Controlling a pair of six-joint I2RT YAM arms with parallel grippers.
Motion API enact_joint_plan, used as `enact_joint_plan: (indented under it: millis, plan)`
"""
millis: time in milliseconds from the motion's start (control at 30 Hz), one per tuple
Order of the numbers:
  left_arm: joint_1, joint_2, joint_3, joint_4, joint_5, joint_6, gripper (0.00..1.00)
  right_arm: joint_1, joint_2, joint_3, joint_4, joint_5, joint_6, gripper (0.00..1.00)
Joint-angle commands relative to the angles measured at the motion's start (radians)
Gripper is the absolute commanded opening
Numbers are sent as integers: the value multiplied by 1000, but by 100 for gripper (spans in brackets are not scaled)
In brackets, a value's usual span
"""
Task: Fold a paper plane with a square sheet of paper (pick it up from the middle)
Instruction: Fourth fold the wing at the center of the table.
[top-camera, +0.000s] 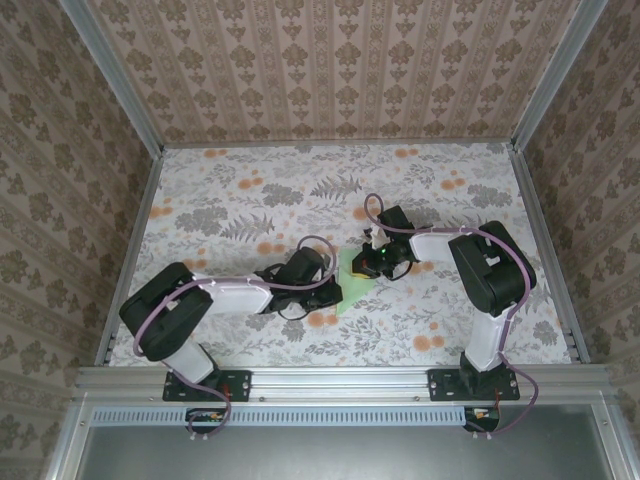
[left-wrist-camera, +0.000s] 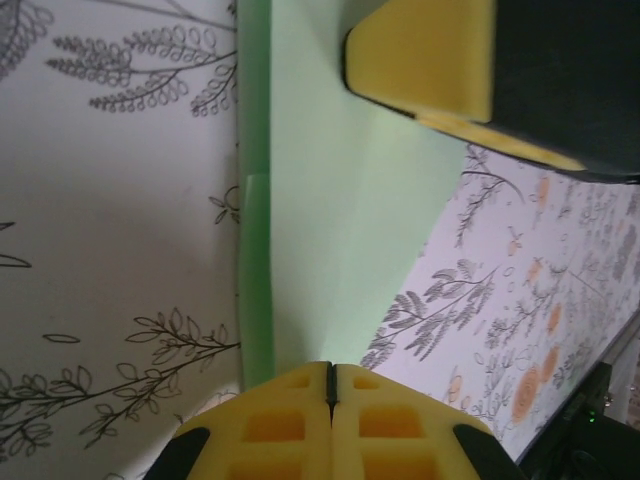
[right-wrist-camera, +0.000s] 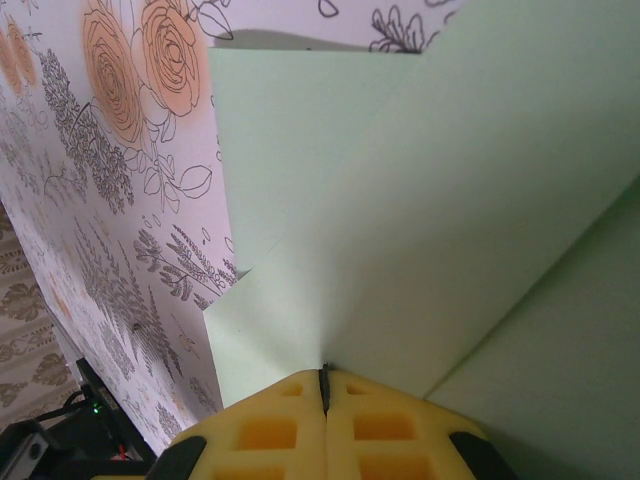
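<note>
The square sheet of paper (top-camera: 356, 282), pale mint green, lies folded in overlapping layers between my two grippers at the table's middle. In the left wrist view the paper (left-wrist-camera: 340, 200) runs up to my left gripper (left-wrist-camera: 332, 372), whose yellow fingers are shut with a crease ending left of their seam. The right gripper's yellow finger (left-wrist-camera: 425, 55) presses in at the top. In the right wrist view my right gripper (right-wrist-camera: 324, 378) is shut at the edge of a folded flap of the paper (right-wrist-camera: 450, 200). I cannot tell whether the folds make a paper plane.
The floral tabletop (top-camera: 250, 200) spreads out on all sides of the paper. Patterned walls with metal rails (top-camera: 135, 250) fence the table at left, right and back. Both arms (top-camera: 230, 295) (top-camera: 490, 265) reach inward from the near edge.
</note>
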Motion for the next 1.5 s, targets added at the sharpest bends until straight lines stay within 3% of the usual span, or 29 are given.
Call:
enact_joint_plan:
  millis: [0, 400, 667, 1133, 1467]
  plan:
    - [1, 22, 23, -16, 14, 14, 0, 8, 103, -44, -104, 206, -3, 0]
    - [-3, 86, -4, -105, 19, -1, 0, 7, 24, -35, -90, 191, -17, 0]
    - [-4, 85, -10, -143, 21, 15, 0, 14, -176, -21, -35, 11, -142, 1]
    - [-3, 88, -19, -141, 20, 18, 0, 129, -108, -119, 66, -21, -46, 0]
    - [-2, 90, -30, -173, 19, 13, 0, 109, -41, -93, 8, 64, -59, 0]
